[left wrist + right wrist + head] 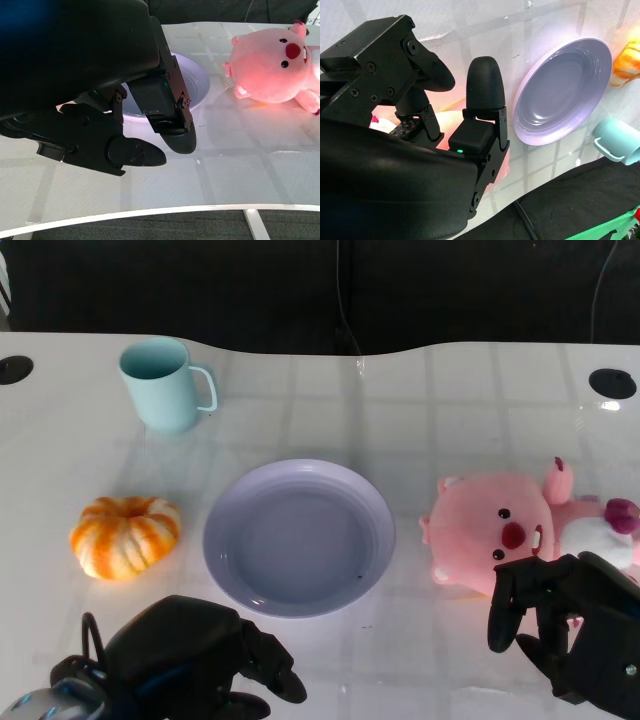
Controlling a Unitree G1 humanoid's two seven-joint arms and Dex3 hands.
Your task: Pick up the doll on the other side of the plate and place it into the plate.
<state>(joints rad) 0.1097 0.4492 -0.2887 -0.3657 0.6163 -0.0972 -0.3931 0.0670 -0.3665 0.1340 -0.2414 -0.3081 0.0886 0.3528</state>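
Pink plush doll (520, 530) judged soft, light, compressible; best gripped around the round head. Right hand (565, 625) spread wide above it, nothing held.

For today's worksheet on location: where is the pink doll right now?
In the head view, the pink doll lies on the table's right side, just right of the plate, with the right hand right beside it.
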